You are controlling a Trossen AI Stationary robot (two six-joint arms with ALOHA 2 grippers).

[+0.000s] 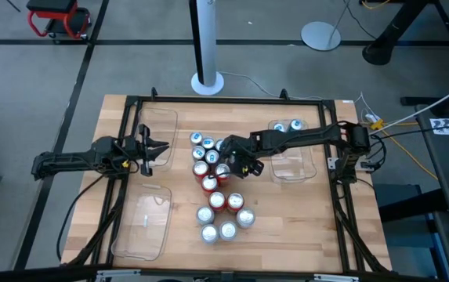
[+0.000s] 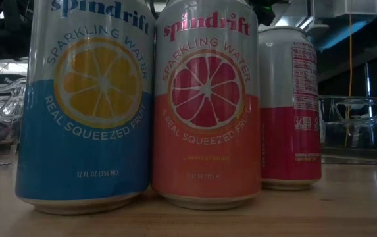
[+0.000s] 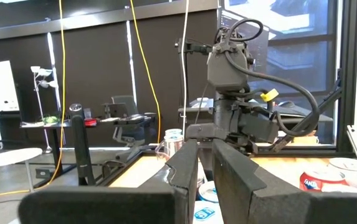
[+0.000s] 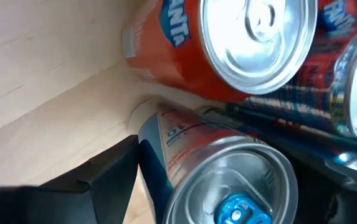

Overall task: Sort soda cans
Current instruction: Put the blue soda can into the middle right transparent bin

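Note:
Several soda cans (image 1: pixel 216 188) stand in a cluster at the table's middle, with silver tops and blue, red or silver bodies. Two blue cans (image 1: pixel 287 125) stand in the far right tray. The low view shows three cans close up: a blue one (image 2: pixel 83 105), a pink one (image 2: pixel 204 105) and a red one (image 2: pixel 290 108). My right gripper (image 1: pixel 236 163) reaches over the cluster's right side and is open around a can with a blue tab (image 4: pixel 228 186). My left gripper (image 1: pixel 157 150) hovers open near the table's left side, holding nothing. My right gripper (image 4: pixel 222 165) has the blue-tabbed can between its two fingers, one finger (image 4: pixel 106 177) against the can's side wall (image 4: pixel 156 155) just below the rim, the other (image 4: pixel 334 186) on the opposite side. The fingers come from above, pointing down. The can stays upright. I cannot tell whether its base is on the table.
Clear plastic trays lie at the far left (image 1: pixel 157 125), near left (image 1: pixel 142 223) and right (image 1: pixel 291 160). An orange Fanta can (image 4: pixel 228 43) and others crowd right beside the can between my open right fingers. A dark frame (image 1: pixel 224 100) borders the table. Bare wood shows along the near edge (image 1: pixel 287 243).

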